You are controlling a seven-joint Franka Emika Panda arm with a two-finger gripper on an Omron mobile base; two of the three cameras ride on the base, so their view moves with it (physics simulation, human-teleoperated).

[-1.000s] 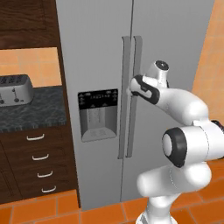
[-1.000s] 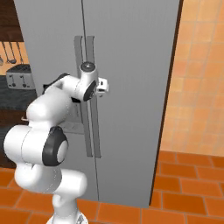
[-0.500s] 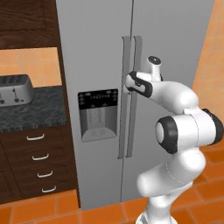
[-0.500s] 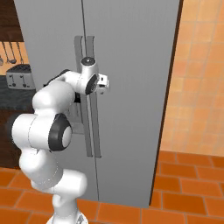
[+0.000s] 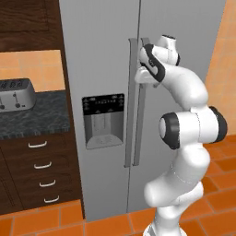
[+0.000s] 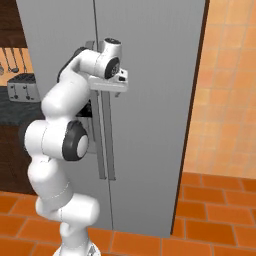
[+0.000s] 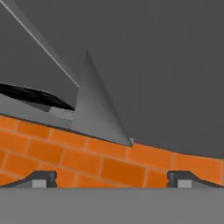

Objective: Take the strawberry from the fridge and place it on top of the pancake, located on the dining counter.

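Pincer (image 7: 112, 178) spread wide, empty, at upper handle (image 5: 144, 87) of closed fridge (image 5: 101, 69). Could slip past handle if closed misaligned. Door would stay shut.

Toaster (image 5: 16, 93) on dark counter (image 5: 32, 117); drawers (image 5: 41, 173) below; orange floor tiles (image 6: 210, 212).

Floor (image 5: 46, 223): orange tile; the grey fridge (image 5: 99, 69) stands on it.
Table (image 5: 32, 120): dark speckled top, a silver toaster (image 5: 16, 93) on it.
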